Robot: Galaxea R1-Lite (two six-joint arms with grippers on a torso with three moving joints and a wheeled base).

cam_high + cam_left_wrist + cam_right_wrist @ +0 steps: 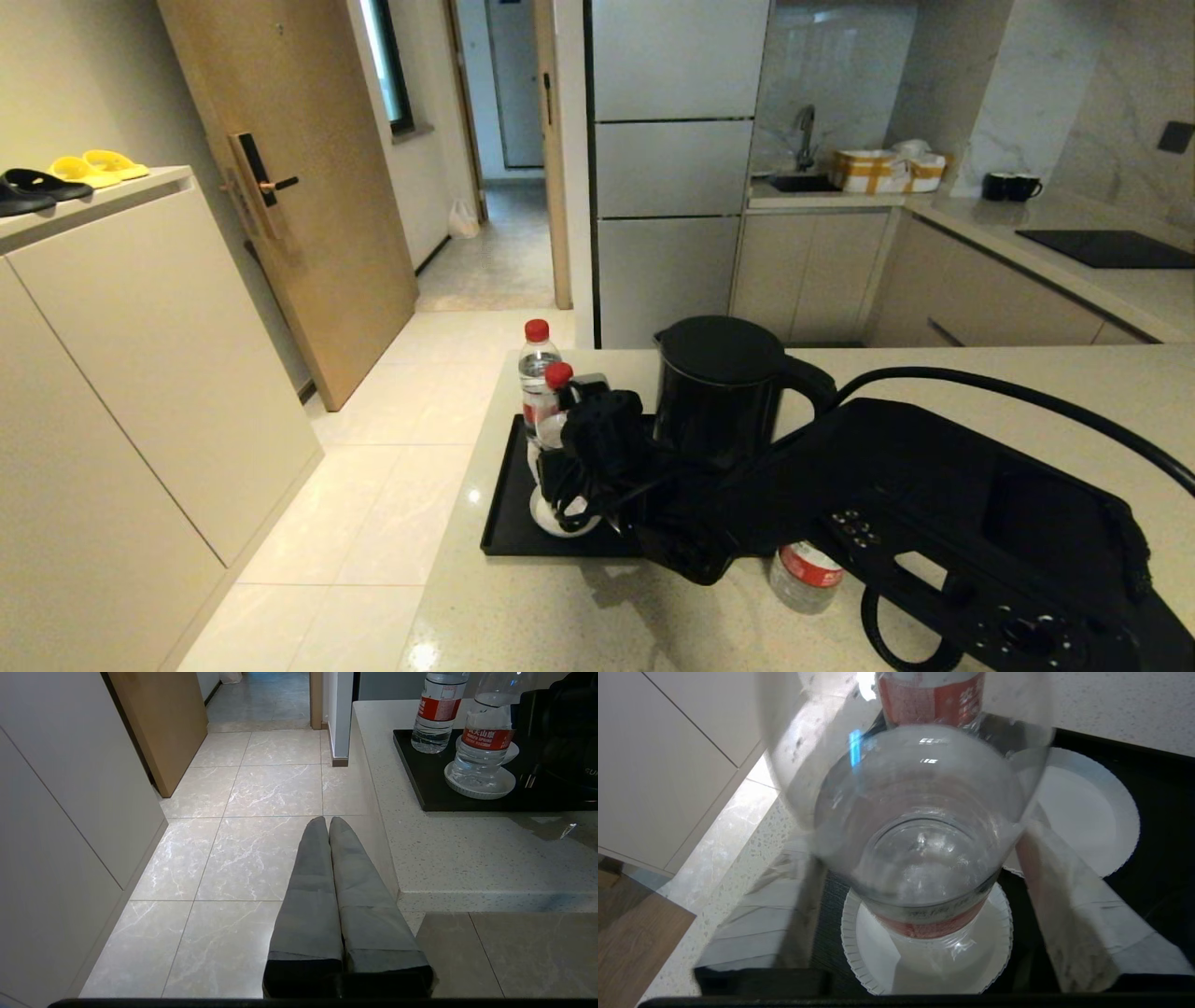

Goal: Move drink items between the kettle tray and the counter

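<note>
We can read part of the label on the near bottle (486, 737) in the left wrist view: white Chinese writing on red, with tiny English under it that looks like "SPRING". The far bottle (437, 711) has the same red band, but its words are too small for us. A third bottle (805, 577) stands on the counter (523, 616) low in the head view, and the big black arm covers its top half.

Our right gripper (571, 467) reaches across the middle of the head view to the left part of the kettle tray (509, 504). Its fingers (1069, 914) sit on both sides of the near bottle, which stands on a white paper coaster (878, 952). In the right wrist view the bottle fills the gap between them, but we cannot tell if they squeeze it or just stand close. A second white coaster (1083, 812) lies next to it on the tray.

Our left gripper (329, 821) hangs low beside the counter edge, over the floor tiles (261, 793). Its two grey fingers are pressed together with nothing in between.

The black kettle (724, 387) stands on the tray at the center of the head view. The arm hides its bottom and much of the tray.
</note>
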